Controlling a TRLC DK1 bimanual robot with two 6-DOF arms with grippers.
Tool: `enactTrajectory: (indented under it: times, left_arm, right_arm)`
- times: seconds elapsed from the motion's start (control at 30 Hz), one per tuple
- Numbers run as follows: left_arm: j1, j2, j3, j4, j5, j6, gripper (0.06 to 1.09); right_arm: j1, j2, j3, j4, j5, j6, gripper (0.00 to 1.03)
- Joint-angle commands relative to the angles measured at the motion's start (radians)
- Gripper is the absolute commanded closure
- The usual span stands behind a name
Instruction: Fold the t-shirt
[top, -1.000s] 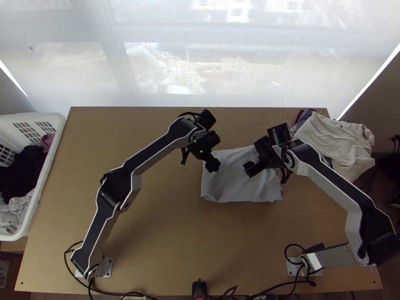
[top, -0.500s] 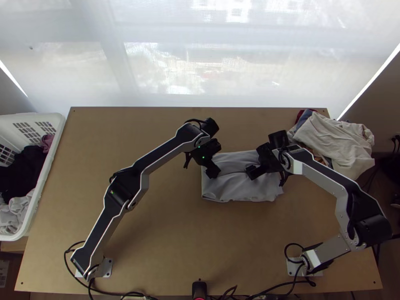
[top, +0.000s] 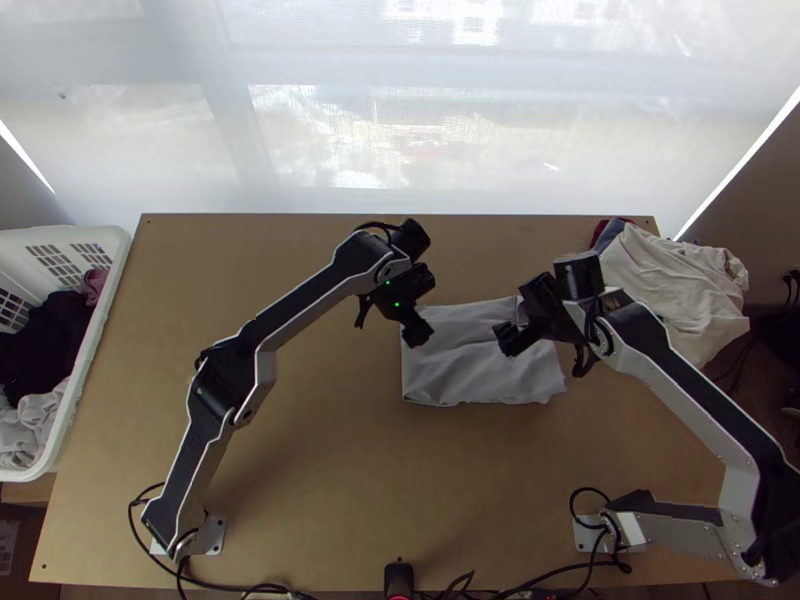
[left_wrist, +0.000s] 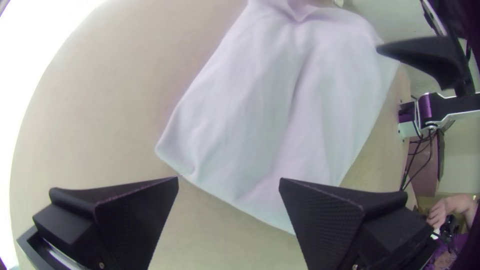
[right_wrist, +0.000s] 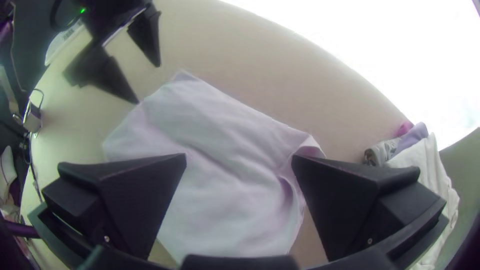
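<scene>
Right of centre on the surface (top: 300, 430), I've got the T-shirt (top: 470, 385) as a compact folded rectangle, soft creases over its top layer, far right corner rucked up. My left gripper (top: 391, 326) is at the shirt's far left corner, fingers (left_wrist: 135, 215) spread wide, nothing pinched. My right gripper (top: 545, 354) is over the shirt's right part, fingers (right_wrist: 140, 200) also spread, no cloth held; the rucked corner sits near one of them. Can't tell if either touches fabric. White laundry basket (top: 100, 330) with dark and pale clothes is off the left edge, heaped clothes (top: 665, 275) at the far right corner, cream piece on top.
</scene>
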Motion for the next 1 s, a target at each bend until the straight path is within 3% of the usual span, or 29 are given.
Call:
enactTrajectory:
  times: [0.0, 0.13, 0.2, 0.57, 0.97]
  left_arm:
    - [0.035, -0.104, -0.008, -0.029, -0.028, 0.003, 0.1]
    - [0.056, -0.146, -0.008, -0.04, -0.054, 0.006, 0.1]
    - [0.067, -0.172, -0.009, -0.051, -0.068, 0.011, 0.1]
    - [0.21, -0.407, -0.183, -0.06, -0.095, 0.014, 0.1]
    - [0.362, -0.657, -0.42, -0.055, -0.094, 0.016, 0.1]
  right_arm:
    - [0.102, -0.205, -0.122, -0.059, 0.014, -0.125, 0.05]
    - [0.192, -0.358, -0.32, -0.044, 0.074, -0.303, 0.05]
    - [0.225, -0.416, -0.407, 0.007, 0.099, -0.346, 0.05]
    - [0.416, -0.479, -0.602, 0.226, 0.206, -0.354, 0.04]
    - [0.41, -0.376, -0.682, 0.477, 0.237, -0.484, 0.04]
